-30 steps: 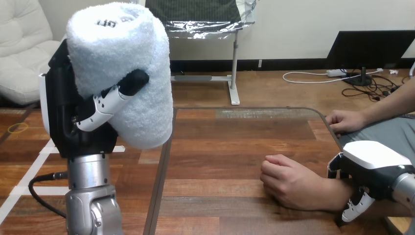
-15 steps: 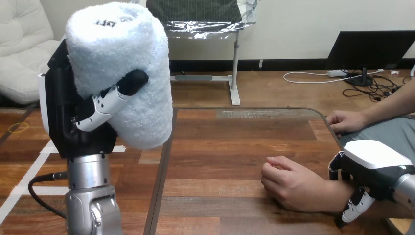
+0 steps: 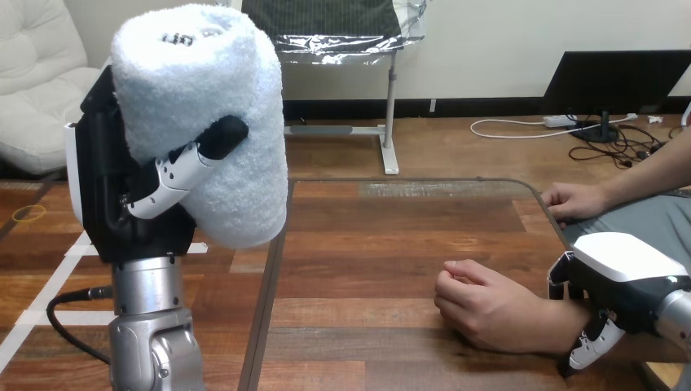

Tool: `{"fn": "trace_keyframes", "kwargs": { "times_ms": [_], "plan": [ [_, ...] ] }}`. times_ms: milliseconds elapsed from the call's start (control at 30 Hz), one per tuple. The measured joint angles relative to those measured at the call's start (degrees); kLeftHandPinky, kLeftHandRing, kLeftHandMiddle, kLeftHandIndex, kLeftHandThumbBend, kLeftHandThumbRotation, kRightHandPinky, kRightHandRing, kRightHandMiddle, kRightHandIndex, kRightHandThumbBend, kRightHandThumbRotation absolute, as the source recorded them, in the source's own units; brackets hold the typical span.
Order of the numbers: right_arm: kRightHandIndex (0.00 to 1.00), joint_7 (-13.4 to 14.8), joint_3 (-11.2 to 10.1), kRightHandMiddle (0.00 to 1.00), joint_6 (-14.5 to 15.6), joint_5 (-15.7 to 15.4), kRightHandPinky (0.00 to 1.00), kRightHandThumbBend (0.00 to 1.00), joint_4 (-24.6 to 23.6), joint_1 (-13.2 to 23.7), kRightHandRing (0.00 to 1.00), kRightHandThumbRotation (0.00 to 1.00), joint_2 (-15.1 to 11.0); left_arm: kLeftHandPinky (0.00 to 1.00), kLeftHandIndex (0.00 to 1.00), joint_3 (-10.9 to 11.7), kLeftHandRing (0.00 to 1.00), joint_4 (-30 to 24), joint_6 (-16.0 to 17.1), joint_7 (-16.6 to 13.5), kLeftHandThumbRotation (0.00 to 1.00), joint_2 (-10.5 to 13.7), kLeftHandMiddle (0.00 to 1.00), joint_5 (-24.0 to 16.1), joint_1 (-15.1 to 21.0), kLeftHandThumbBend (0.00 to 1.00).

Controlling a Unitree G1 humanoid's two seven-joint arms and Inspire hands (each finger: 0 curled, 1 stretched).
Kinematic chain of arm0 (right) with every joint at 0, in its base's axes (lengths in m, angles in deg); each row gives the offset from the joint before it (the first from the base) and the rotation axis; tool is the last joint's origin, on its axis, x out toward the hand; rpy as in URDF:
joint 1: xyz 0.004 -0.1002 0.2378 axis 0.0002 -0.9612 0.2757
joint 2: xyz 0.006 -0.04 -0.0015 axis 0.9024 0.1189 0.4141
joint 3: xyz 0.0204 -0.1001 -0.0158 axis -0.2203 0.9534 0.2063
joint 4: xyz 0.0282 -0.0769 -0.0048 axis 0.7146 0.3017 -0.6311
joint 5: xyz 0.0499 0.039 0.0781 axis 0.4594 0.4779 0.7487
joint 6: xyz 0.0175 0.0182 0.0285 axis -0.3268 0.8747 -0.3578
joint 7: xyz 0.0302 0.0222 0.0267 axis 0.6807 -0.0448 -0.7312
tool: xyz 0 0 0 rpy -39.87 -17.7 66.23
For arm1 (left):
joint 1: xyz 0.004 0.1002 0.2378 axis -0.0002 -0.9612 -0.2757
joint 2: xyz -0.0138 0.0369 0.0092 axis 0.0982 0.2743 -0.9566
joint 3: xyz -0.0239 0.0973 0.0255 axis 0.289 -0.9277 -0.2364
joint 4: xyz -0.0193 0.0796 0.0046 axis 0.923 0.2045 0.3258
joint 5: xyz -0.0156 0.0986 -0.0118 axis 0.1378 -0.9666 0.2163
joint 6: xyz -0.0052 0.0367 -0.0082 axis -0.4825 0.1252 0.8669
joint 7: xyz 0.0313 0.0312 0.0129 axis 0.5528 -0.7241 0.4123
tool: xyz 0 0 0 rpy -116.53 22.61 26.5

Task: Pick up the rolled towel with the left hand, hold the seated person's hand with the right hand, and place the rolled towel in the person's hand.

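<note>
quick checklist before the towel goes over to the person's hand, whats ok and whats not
1. Grip on the rolled towel: the left hand has its fingers curled round it, roll upright. ok
2. Hold on the person's wrist: the right hand is curled round it. ok
3. The person's hand open to receive: it rests on the table, loosely curled. not ok
4. Towel above the person's hand: it is raised at the table's left side, well apart. not ok
5. Path across the table between them: bare wood. ok
</note>
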Motion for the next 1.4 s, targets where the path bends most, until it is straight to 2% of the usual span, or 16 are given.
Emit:
{"fn": "trace_keyframes", "kwargs": {
  "times_ms": [333,1000,1300,1333,1400],
  "plan": [
    [0.41,-0.02,-0.27,0.33,0.04,1.57,0.17,0.90,0.02,-0.01,0.24,0.00,-0.05,0.20,0.40,0.12,0.27,1.59,0.51,-0.71,0.00,-0.01,0.33,-1.58,0.04,0.60],
    [0.43,-1.29,-1.50,0.34,1.29,4.32,0.18,0.90,-0.53,0.00,0.24,0.00,-0.21,0.19,0.39,0.23,0.25,6.67,1.03,-1.29,0.00,0.02,0.31,-2.22,0.94,0.60],
    [0.42,-1.40,-2.71,0.35,1.37,5.26,0.19,0.90,-1.10,0.00,0.26,0.00,-0.26,0.19,0.39,0.77,0.25,10.50,1.56,-1.74,0.00,-0.01,0.31,-3.58,2.75,0.58],
    [0.42,-1.41,-4.33,0.35,1.47,6.39,0.20,0.90,-2.92,0.10,0.26,0.00,-0.39,0.19,0.38,1.07,0.25,13.13,1.72,-1.99,0.00,-0.09,0.32,-3.89,3.83,0.57],
    [0.42,-1.42,-4.54,0.35,1.43,6.49,0.21,0.91,-3.12,0.18,0.27,0.00,-0.41,0.20,0.38,1.09,0.25,13.32,1.87,-1.99,0.00,-0.12,0.32,-3.91,3.92,0.56]
  ]
}}
